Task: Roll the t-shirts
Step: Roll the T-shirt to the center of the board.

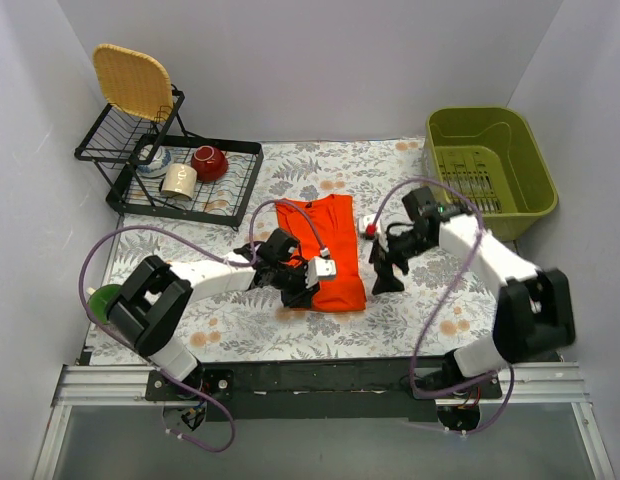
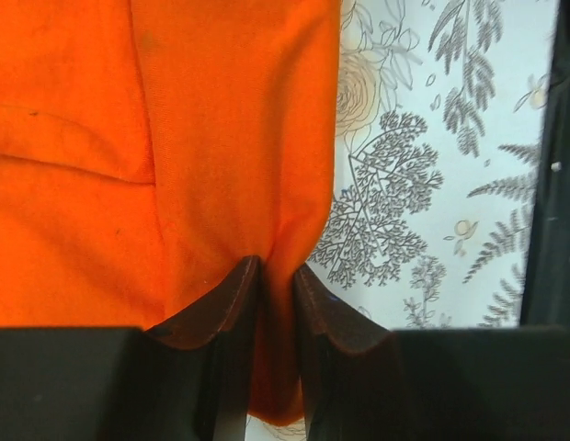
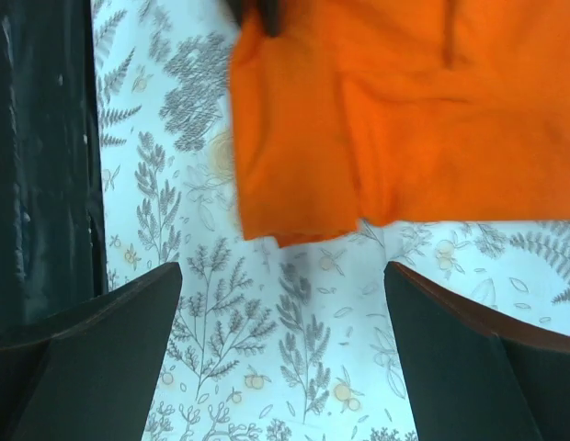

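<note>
At the near hem: left gripper (image 2: 276, 268) pinches a thin fold of t-shirt (image 2: 175, 138); right gripper (image 3: 283, 271) gapes empty. One-sided pull could skew the roll.

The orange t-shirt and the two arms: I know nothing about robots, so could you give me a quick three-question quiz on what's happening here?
1. True or false: the right fingers are clamped on the t-shirt.
2. What do the left fingers pinch? A) a spoon B) a fold of the t-shirt C) nothing
3. Fill in: the green tub stands far back on the robot's ___ side.

Key: 1 false, they stand wide apart over the cloth; 2 B; 3 right.
</note>
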You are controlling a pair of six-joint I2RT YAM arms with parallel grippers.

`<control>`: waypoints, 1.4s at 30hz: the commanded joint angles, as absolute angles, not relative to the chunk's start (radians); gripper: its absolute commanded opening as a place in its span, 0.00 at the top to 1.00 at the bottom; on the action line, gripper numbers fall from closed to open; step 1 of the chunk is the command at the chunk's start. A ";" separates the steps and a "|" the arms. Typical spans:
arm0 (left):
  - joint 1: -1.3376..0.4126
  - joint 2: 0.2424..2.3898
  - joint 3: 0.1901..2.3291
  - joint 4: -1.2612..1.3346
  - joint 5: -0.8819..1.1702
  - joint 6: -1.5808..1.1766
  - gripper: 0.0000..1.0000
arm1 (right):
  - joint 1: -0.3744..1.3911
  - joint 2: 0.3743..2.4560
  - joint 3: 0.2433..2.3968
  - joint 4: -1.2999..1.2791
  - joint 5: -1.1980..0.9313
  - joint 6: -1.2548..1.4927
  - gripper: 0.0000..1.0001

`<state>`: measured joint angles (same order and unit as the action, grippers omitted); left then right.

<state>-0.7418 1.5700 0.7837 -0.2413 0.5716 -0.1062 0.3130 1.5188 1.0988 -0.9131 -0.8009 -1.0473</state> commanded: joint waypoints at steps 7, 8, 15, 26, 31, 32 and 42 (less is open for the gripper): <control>-0.591 1.730 0.976 -0.469 0.903 -0.253 0.80 | 0.641 1.160 0.672 -0.357 -0.618 -1.060 0.01; -0.586 1.733 0.982 -0.469 0.922 -0.261 0.80 | 0.653 1.166 0.667 -0.345 -0.605 -1.054 0.01; -0.560 1.756 0.997 -0.468 0.986 -0.304 0.80 | 0.693 1.218 0.604 -0.186 -0.577 -1.060 0.01; -0.529 1.799 1.014 -0.430 1.022 -0.364 0.81 | 0.752 1.293 0.505 -0.009 -0.496 -1.089 0.01; -0.526 1.792 1.019 -0.451 1.009 -0.345 0.78 | 0.784 1.310 0.440 0.112 -0.443 -1.126 0.13; -0.526 1.795 1.017 -0.454 1.008 -0.339 0.78 | 0.793 1.321 0.442 0.113 -0.419 -1.127 0.16; -0.519 1.810 0.997 -0.469 1.011 -0.321 0.77 | 0.839 1.338 0.358 0.302 -0.301 -1.201 0.42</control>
